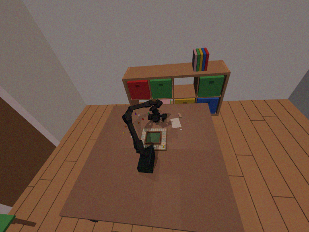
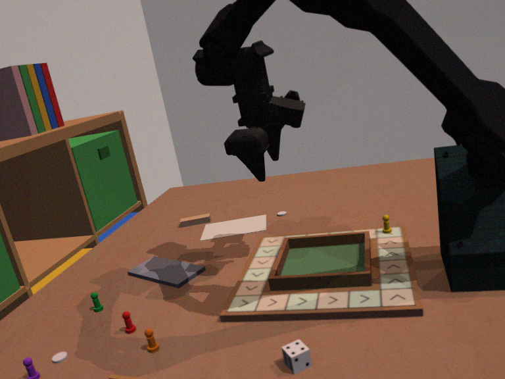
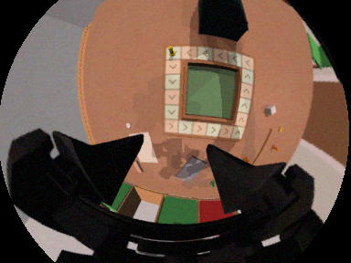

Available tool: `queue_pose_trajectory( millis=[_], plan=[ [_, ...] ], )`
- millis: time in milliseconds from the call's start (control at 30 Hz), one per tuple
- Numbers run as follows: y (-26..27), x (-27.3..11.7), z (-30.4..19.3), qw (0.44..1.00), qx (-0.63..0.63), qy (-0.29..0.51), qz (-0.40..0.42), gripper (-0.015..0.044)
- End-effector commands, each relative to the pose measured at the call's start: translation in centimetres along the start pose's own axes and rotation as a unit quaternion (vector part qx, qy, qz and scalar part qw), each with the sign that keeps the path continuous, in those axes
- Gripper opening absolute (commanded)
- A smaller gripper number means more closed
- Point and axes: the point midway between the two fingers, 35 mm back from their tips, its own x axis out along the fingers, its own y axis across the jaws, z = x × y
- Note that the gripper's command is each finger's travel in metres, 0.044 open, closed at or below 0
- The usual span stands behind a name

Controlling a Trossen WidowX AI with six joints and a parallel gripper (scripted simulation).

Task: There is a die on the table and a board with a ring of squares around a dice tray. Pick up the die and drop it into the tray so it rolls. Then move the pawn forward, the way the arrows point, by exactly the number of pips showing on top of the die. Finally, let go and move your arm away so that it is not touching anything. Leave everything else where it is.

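Observation:
The white die (image 2: 296, 356) (image 3: 271, 110) rests on the table beside the board, outside the tray, with several pips on its top face. The board (image 2: 322, 315) (image 3: 172, 82) lies flat with arrows on its squares. The dice tray (image 2: 322, 281) (image 3: 184, 91) in its middle has a green floor and holds nothing. The yellow pawn (image 1: 163, 146) (image 2: 386, 224) (image 3: 172, 51) stands upright on a corner square near the arm's base. My gripper (image 1: 160, 121) (image 2: 268, 169) (image 3: 175, 142) is open and empty, high above the table beyond the board, away from die and pawn.
A dark slab (image 2: 166, 271) (image 3: 191, 169), a white sheet (image 1: 176, 123) (image 2: 234, 227) and a wooden block (image 2: 194, 220) lie beyond the board. Green (image 2: 96, 301), red (image 2: 129, 322), orange (image 2: 151, 340) and purple (image 2: 30, 369) pawns stand on the table. A white disc (image 2: 60, 357) lies near them.

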Motion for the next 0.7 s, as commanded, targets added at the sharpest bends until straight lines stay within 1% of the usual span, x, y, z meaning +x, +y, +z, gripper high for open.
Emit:
queue_pose_trajectory(
  millis=[0,67,133,233,367,533,667],
  plan=[
    [-0.2,0.0,0.0,1.000,-0.011,0.000,0.000,0.0374],
    [-1.7,0.3,-0.2,0.995,-0.095,0.002,0.002,0.0321],
    [-3.9,0.7,-0.4,0.975,-0.224,0.004,0.003,0.0275],
    [-7.4,1.4,-0.3,0.912,-0.411,0.007,0.005,0.0275],
    [-11.8,2.3,0.2,0.779,-0.627,0.012,0.004,0.0275],
    [-14.8,2.8,0.9,0.659,-0.752,0.017,0.003,0.0275],
    [-17.1,3.3,1.6,0.549,-0.836,0.022,0.001,0.0275]
  ],
)
